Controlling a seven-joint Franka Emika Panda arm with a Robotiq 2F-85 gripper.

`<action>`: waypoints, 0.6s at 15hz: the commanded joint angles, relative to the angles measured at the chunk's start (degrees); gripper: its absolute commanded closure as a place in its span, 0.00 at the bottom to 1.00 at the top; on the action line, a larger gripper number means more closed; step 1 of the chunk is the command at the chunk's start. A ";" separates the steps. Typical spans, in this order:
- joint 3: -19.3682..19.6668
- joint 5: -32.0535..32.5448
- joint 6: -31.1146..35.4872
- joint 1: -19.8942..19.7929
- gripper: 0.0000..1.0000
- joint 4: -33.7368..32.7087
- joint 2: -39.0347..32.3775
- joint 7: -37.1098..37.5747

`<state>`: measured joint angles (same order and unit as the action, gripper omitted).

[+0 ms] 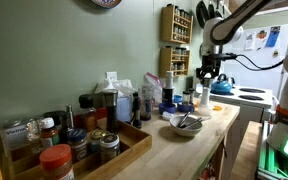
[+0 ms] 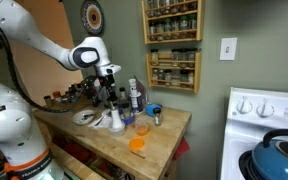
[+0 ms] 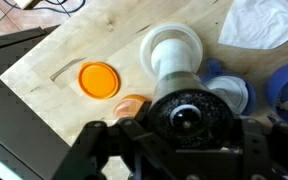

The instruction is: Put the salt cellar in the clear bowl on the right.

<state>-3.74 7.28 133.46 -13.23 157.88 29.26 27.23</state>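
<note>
The salt cellar is a tall white shaker with a dark cap. It stands upright near the counter's end in both exterior views. My gripper comes straight down over it, with a finger pressed on each side of the dark cap. It also shows in both exterior views. I cannot tell whether the shaker's base rests on the wood or hangs just above it. The clear bowl holds metal utensils and sits right beside the shaker.
An orange lid and a small orange cup lie by the shaker. Blue items and bottles crowd the wall side. A wooden tray of spice jars sits further along. A stove with a blue kettle adjoins the counter.
</note>
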 commanded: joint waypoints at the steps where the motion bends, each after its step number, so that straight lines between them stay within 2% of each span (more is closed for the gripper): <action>1: -1.17 1.78 1.48 -0.60 0.63 -0.08 -1.49 2.45; 6: -0.94 1.24 1.71 -0.22 0.63 -0.07 -3.54 3.53; 7: -1.04 1.43 1.36 -0.33 0.13 -0.07 -3.80 4.01; 9: -0.49 0.99 0.69 -0.08 0.05 -0.07 -3.39 3.68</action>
<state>-4.41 8.03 134.20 -13.23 157.87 25.47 29.88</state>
